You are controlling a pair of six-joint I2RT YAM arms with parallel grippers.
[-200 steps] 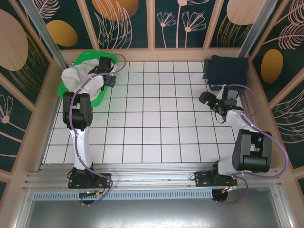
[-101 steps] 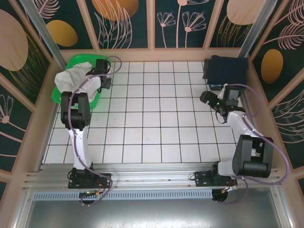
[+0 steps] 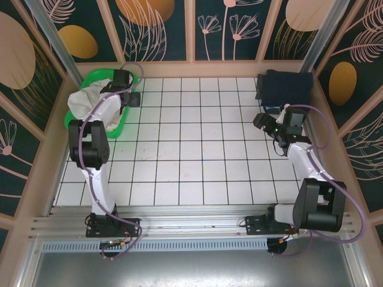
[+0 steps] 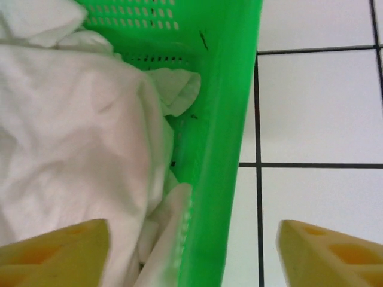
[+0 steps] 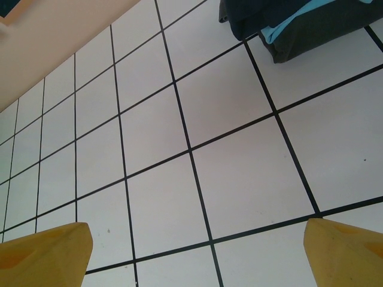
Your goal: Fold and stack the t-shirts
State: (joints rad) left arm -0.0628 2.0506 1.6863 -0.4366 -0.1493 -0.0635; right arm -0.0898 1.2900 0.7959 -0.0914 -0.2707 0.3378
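White t-shirts (image 3: 87, 101) lie crumpled in a green basket (image 3: 96, 75) at the far left corner of the desk (image 3: 191, 155). They are bunched so tightly that no collar, hem or sleeve can be made out, so neither their heading nor their long axis can be told. The left claw (image 4: 191, 257) hangs released over the basket's right-hand wall, its yellow fingers (image 4: 54, 251) spread wide. One finger is above the cloth inside and the other above the tile outside, and they grip nothing.

Across the desk, the right claw (image 5: 194, 254) is likewise released, poised above bare tile near a dark folded cloth (image 3: 286, 86) at the far right corner. A turquoise strip shows at that cloth's edge in the right wrist view.

The desk is white, ruled into squares by black lines, and is fenced by tan rails. Dark panels (image 3: 161, 30) painted with orange discs and pale leaves stand behind it.

The left arm covers part of the heap from above. The basket's floor is buried under the cloth, and how many shirts it holds cannot be counted.
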